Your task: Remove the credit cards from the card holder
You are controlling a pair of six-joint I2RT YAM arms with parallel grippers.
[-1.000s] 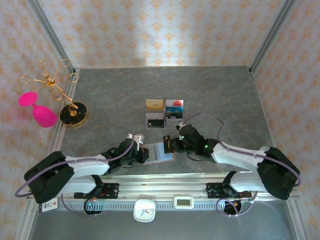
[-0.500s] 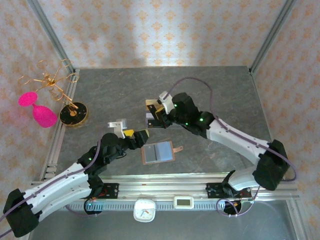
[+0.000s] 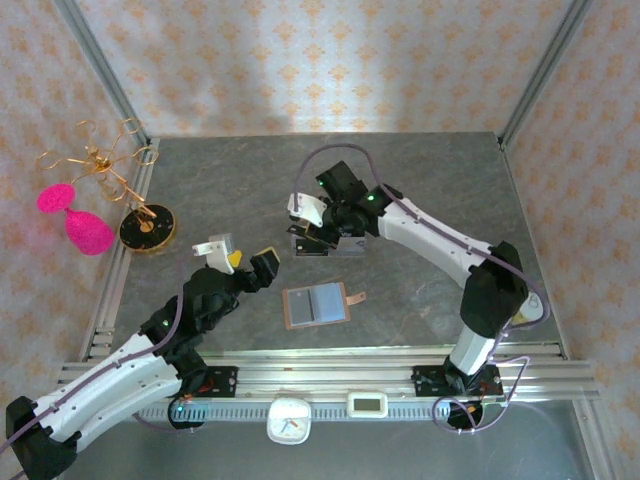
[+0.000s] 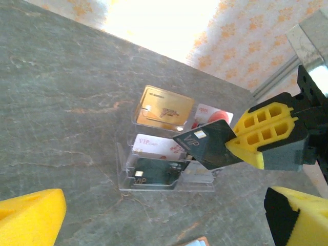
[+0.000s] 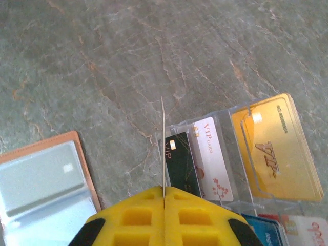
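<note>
Left arm [image 3: 130,362]: runs from its base at the near left forward and to the right, wrist lifted above the table
Left gripper [image 3: 250,263]: jaws spread wide with nothing between them; in its own wrist view the yellow pads [image 4: 31,218] sit at the two lower corners
Right arm [image 3: 440,240]: goes up from its base at the near right, bends sharply at the elbow and stretches far forward and to the left
Right gripper [image 3: 322,232]: yellow fingers [image 5: 138,212] pressed together on a dark card [image 4: 205,146], which juts edge-on from the tips in its own wrist view
Spacing: the two grippers are well apart, the right one farther from the bases
</note>
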